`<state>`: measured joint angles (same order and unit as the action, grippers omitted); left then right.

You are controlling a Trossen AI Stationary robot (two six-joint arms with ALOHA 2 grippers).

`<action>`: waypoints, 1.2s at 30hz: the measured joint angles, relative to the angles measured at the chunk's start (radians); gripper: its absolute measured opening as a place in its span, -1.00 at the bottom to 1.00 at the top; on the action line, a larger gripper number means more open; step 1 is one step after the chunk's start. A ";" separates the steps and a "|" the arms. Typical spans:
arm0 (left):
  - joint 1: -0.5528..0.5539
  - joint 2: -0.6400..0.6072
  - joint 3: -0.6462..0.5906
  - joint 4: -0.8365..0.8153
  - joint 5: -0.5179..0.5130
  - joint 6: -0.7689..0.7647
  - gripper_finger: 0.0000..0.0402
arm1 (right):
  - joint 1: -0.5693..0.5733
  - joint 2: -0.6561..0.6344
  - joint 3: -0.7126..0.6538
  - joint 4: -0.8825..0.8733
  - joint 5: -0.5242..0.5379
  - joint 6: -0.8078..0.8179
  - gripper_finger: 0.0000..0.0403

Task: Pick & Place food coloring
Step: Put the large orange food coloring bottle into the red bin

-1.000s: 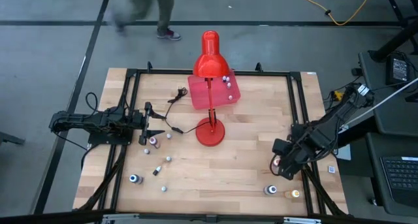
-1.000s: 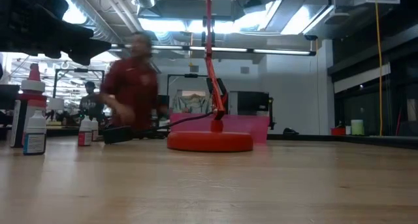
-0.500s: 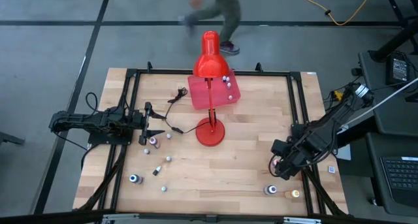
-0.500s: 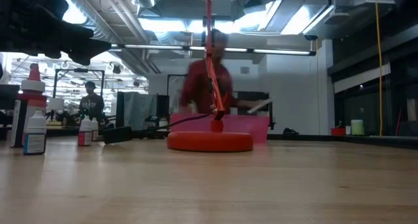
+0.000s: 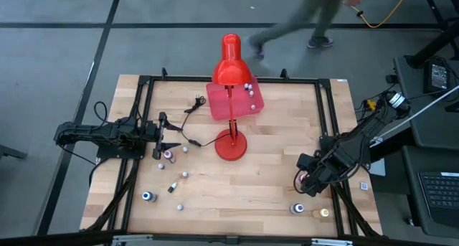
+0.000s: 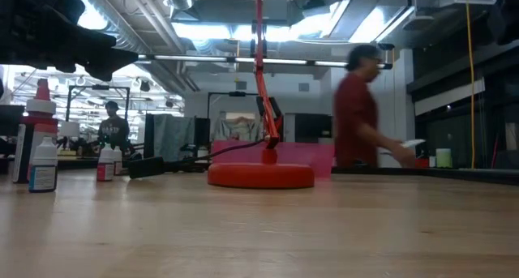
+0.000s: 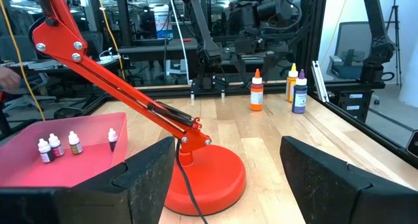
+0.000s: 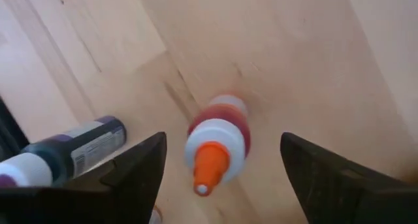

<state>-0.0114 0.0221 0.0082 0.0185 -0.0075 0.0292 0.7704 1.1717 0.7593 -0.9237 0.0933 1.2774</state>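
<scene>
Orange-capped bottle now squarely under right gripper

High view: right gripper has crept lower at right near edge; left gripper unchanged, waiting by lamp.

Low view: person has crossed right behind table.

Left wrist: fingers spread; bottles in tray.

Right wrist: jaws spread around upright bottle, not pinching. Grasp looks imminent.

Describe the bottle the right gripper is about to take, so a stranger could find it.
Go to the table's right front area, where the open right gripper hovers. Between its fingers stands a red-bodied bottle. Its orange tip distinguishes it from the darker, purple-capped bottle standing beside it.
</scene>
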 joint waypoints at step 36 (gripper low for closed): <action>0.000 0.000 0.000 0.000 0.000 0.000 0.36 | -0.348 -0.008 0.151 -0.108 -0.008 -0.371 -0.39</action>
<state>-0.0113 0.0221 0.0084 0.0185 -0.0076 0.0292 0.4225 1.1641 0.9107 -1.0321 0.0855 0.9063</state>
